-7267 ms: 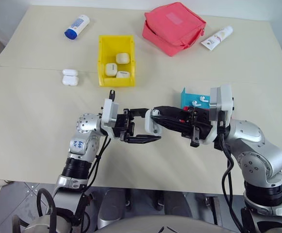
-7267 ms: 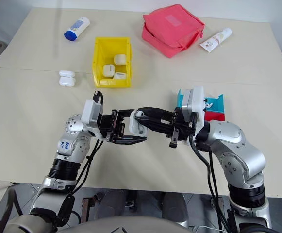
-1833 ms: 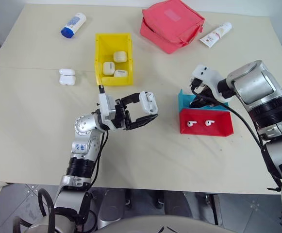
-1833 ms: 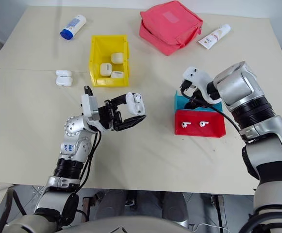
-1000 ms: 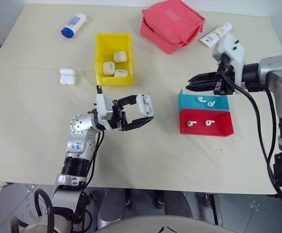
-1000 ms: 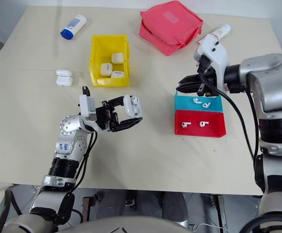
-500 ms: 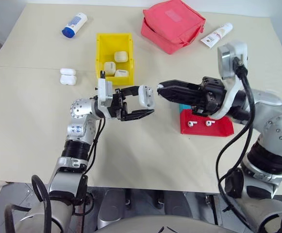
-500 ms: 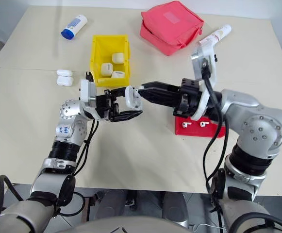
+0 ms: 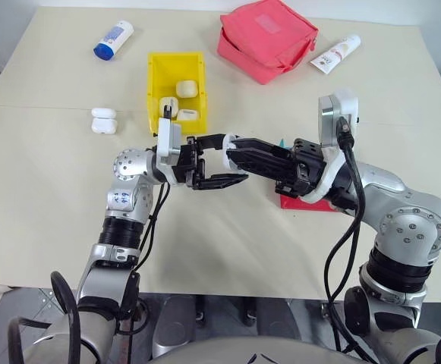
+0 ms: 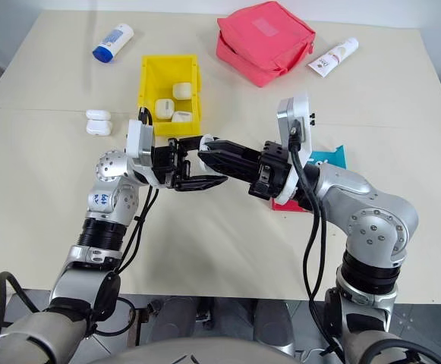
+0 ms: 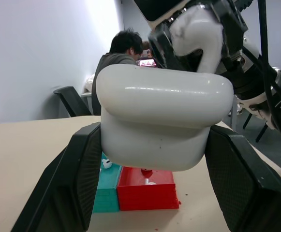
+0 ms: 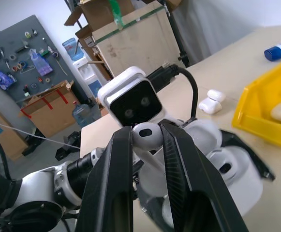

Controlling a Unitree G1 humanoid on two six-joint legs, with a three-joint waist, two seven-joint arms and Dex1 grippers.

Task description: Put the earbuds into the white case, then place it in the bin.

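My left gripper (image 9: 222, 160) is shut on the white case (image 11: 155, 125), holding it above the table's middle with its lid flipped open. My right gripper (image 10: 205, 150) reaches in from the right, shut on one white earbud (image 12: 147, 137). The earbud hangs right at the case's open mouth (image 12: 217, 162); I cannot tell whether they touch. More earbuds (image 11: 106, 163) lie in the blue tray (image 10: 330, 158) and in the red tray (image 11: 150, 195) beside it. The yellow bin (image 9: 155, 91) stands behind my left gripper, with three white cases (image 9: 189, 89) inside.
One more white case lies open left of the bin. A white bottle with a blue cap (image 9: 111, 39) lies at the far left. At the back stands a pink pouch (image 9: 266, 38), with a white tube (image 9: 334, 53) to its right. My right arm covers most of the red tray.
My right arm has moved only slightly, keeping the earbud to the case's mouth. My left gripper has lifted the case slightly.
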